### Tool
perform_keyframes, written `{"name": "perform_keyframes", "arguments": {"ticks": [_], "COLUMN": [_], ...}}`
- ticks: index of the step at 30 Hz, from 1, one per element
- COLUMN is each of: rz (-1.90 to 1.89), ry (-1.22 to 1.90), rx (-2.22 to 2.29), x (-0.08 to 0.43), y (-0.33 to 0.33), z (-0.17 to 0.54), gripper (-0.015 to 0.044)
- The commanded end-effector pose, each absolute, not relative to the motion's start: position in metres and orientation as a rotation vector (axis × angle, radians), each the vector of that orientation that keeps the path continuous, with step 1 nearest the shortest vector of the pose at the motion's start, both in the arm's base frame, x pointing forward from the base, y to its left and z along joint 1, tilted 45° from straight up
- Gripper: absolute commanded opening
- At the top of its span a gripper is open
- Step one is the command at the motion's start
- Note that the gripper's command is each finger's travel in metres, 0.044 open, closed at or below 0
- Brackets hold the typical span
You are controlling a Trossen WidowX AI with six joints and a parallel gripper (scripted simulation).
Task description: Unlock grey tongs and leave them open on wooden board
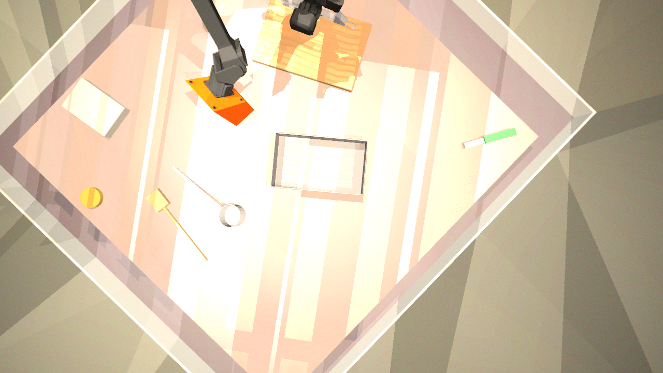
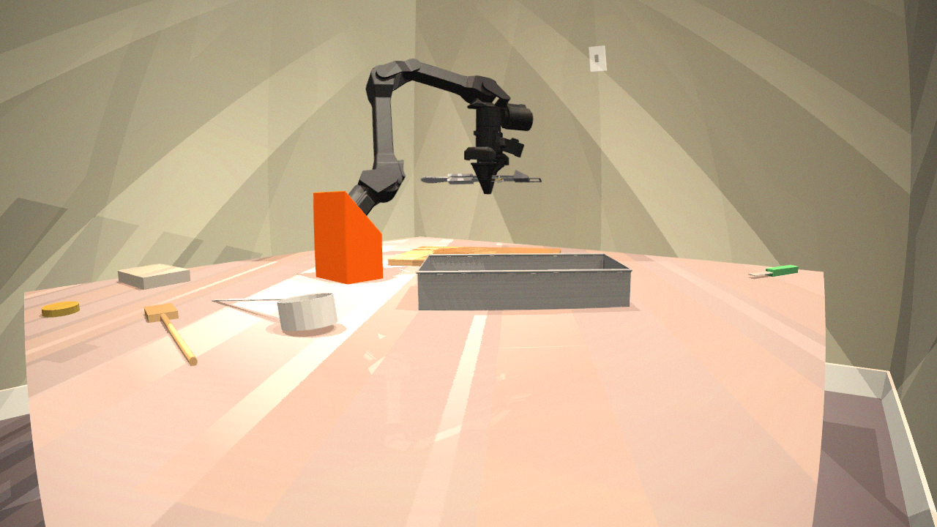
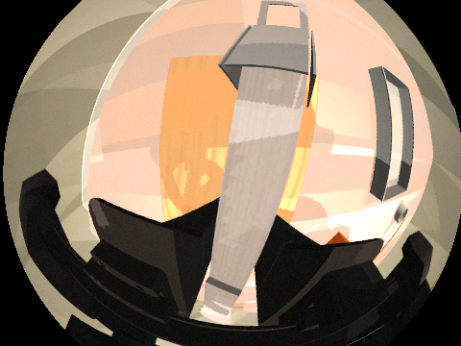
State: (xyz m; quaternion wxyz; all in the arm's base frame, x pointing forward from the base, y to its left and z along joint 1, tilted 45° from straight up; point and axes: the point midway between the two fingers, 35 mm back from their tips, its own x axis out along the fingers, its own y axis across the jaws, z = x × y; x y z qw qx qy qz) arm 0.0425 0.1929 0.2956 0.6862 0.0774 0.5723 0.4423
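The grey tongs (image 1: 341,19) (image 2: 452,178) (image 3: 261,144) are held about level, high above the wooden board (image 1: 343,80) (image 2: 405,260) (image 3: 192,106). My gripper (image 2: 487,189) (image 3: 240,205) points down and is shut on the tongs, across their arms. In the wrist view the wide grey end with its wire loop is at the top, and the arms run down between my fingers. The arms look close together; the lock's state cannot be told. The far tips are mostly hidden by the gripper. The roasting tin (image 1: 274,162) (image 2: 524,291) (image 3: 381,125) stands in front of the board, with nothing across it.
The orange arm base (image 1: 235,113) (image 2: 347,242) stands left of the board. Further left are a pale block (image 1: 95,109) (image 2: 154,278), a yellow disc (image 1: 91,197) (image 2: 60,308), a mallet (image 1: 185,232) (image 2: 178,340) and a pan (image 2: 306,314). A green-handled knife (image 1: 499,135) (image 2: 781,270) lies far right.
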Motion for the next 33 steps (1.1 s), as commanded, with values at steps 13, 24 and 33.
{"name": "perform_keyframes", "arguments": {"ticks": [13,24,33], "rz": [1.038,1.014,0.993], "ry": [1.242,1.2,1.149], "rx": [0.182,0.295,0.386], "x": [0.028,0.035,0.036], "y": [0.184,0.164,0.149], "z": [0.301,0.307,0.311], "gripper": [-0.015,-0.015,-0.015]}}
